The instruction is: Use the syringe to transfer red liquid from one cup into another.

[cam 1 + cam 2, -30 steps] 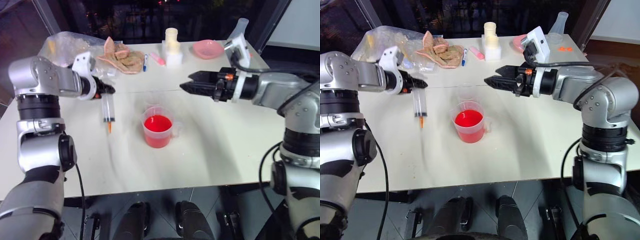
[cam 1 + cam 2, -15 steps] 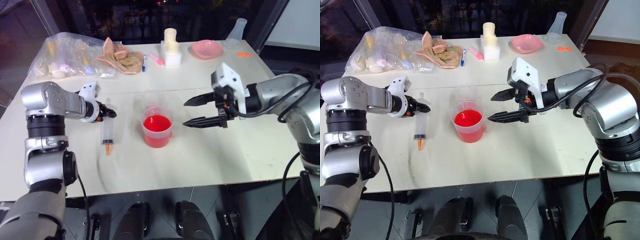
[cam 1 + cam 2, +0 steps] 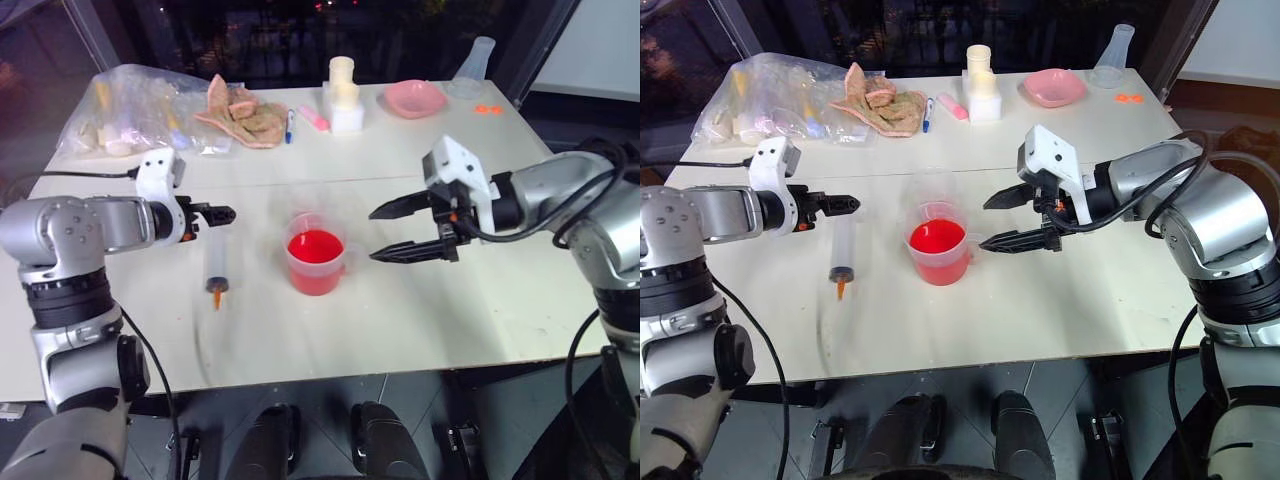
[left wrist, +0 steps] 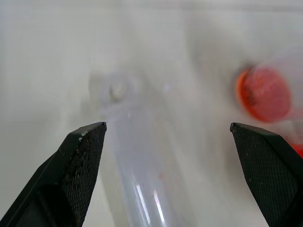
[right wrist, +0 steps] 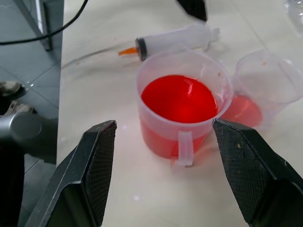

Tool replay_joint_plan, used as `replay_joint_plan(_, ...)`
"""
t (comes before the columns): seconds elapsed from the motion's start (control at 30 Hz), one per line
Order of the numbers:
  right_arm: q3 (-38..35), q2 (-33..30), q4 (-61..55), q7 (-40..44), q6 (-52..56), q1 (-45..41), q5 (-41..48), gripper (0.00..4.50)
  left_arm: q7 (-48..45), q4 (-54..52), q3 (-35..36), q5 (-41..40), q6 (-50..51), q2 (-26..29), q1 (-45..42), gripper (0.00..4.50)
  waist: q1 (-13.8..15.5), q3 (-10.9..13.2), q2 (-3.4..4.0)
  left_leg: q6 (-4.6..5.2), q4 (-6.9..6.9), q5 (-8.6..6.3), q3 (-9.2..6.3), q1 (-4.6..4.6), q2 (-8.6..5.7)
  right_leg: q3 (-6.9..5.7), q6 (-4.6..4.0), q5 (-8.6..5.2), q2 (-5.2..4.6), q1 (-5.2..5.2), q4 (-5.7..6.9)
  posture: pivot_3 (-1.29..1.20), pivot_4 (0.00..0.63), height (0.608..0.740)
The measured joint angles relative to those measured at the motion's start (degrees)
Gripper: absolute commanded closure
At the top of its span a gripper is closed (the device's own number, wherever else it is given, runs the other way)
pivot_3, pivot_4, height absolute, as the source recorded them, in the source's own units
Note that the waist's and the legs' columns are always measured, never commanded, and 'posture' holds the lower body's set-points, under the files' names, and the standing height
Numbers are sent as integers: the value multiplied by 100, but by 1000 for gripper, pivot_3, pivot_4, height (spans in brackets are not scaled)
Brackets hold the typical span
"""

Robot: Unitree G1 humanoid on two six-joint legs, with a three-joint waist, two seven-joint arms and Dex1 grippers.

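Observation:
The syringe lies flat on the white table, its orange tip pointing toward the near edge. My left gripper hovers open just behind its plunger end, holding nothing. The clear barrel runs between the spread fingers in the left wrist view. A clear cup with a side handle stands mid-table, well filled with red liquid. Behind it stands a second clear cup with a little red at its bottom. My right gripper is open just right of the filled cup, apart from it.
Along the table's far side lie a clear plastic bag, a crumpled cloth, a blue-capped pen, cream blocks, a pink bowl and a clear flask. Bare table lies in front of the cups.
My left gripper opened and drew back, letting go of the syringe, which now lies on the table. My right gripper rolled and sank to beside the filled cup.

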Motion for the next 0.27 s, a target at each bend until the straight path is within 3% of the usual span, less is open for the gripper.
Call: replay_joint_plan(0.27,116,48,563,393,-421,-130,-311,1147,-344,-1121,109,-1159,0,378,666,91,6,0,1,0,0,0,0,3,1,0,0,0,0,3,-1,0,150,740)
